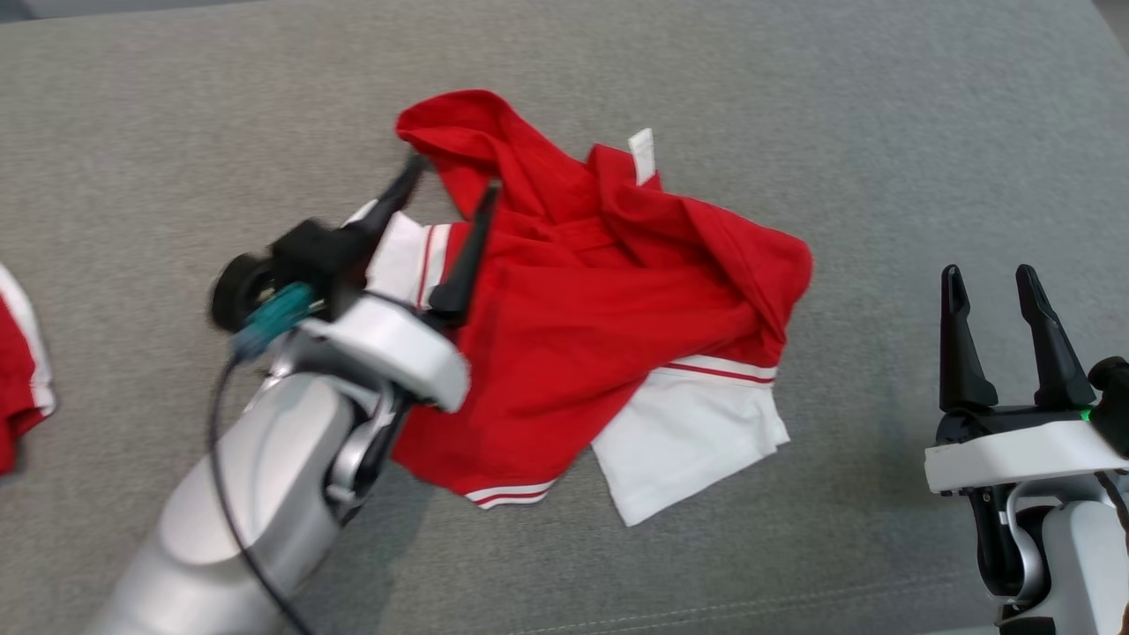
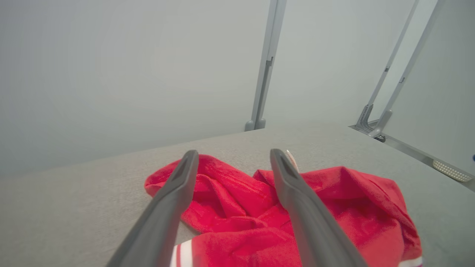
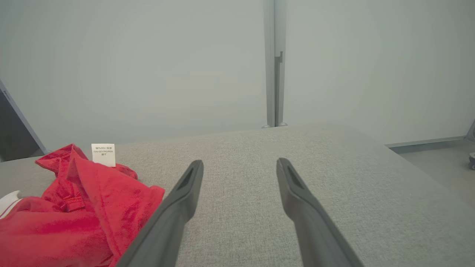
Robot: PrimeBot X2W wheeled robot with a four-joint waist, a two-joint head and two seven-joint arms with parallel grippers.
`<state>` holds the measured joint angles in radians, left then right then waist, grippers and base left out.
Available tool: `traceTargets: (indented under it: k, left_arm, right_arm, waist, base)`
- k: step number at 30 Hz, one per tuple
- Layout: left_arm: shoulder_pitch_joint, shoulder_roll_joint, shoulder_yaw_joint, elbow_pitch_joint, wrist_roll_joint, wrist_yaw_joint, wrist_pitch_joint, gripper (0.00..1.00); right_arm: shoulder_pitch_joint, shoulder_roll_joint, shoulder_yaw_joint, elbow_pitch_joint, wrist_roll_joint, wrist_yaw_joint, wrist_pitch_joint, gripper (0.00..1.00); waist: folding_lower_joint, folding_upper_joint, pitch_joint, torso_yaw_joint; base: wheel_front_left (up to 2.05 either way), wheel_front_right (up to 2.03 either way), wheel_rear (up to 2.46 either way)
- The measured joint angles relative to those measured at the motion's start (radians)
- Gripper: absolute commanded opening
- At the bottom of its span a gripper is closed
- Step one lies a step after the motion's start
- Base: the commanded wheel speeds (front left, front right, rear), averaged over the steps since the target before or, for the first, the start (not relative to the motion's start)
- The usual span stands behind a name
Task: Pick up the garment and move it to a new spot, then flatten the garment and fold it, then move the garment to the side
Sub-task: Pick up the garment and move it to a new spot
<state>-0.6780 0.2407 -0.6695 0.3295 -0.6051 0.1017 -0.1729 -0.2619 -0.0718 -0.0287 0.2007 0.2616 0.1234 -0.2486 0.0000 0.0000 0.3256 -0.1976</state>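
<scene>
Garment lay mid-table as a crumpled heap: not flat, no fold started. Left gripper sat over its 9–10 o'clock edge, jaws spread wide with nothing between them. Couldn't tell whether the tips touched cloth. Right gripper was at 4 o'clock, well apart from the cloth, also wide open and empty.

Risks as I read it:
- Heap was several layers deep. A pinch at the 10 o'clock hump would likely take two or three plies, so spreading would drag a wad, not an edge.
- One white sleeve poked out at 5 o'clock and the other was half hidden under the left gripper. Hem and shoulder lines weren't readable. Wrong corner picked = skewed fold.
- Limp knit on a grippy woven top would probably bunch when dragged rather than slide.
- Second red-white cloth lay at the 9 o'clock edge of the head view. A wide left-arm sweep could catch it.

Materials: soft matte red knit with deep rounded creases. White sleeves had thin red stripes at the cuff. Small white rectangular label stood up at 12 o'clock. Table top was flat grey coarse-weave fabric with a stitched seam along the near edge.
</scene>
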Motion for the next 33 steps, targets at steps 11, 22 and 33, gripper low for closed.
traceTargets:
  k: [11, 22, 33]
  left_arm:
    - [0.359, 0.186, 0.245, -0.273, -0.074, 0.174, -0.066, 1.0]
    - [0.548, 0.191, 0.277, -0.288, -0.063, 0.096, -0.076, 1.0]
    - [0.609, 0.159, 0.302, -0.24, 0.016, 0.06, -0.079, 1.0]
  right_arm:
    - [0.075, -0.005, -0.038, -0.021, -0.034, 0.0, 0.0, 1.0]
    - [0.175, -0.001, -0.028, -0.023, -0.06, 0.0, 0.0, 1.0]
    - [0.282, 0.003, 0.006, -0.032, -0.119, 0.0, 0.0, 1.0]
  waist:
    - [0.0, 0.0, -0.085, 0.13]
    - [0.0, 0.0, -0.179, 0.166]
    - [0.0, 0.0, -0.266, 0.141]
  base:
    - [0.0, 0.0, 0.0]
    - [0.0, 0.0, 0.0]
    - [0.0, 0.0, 0.0]
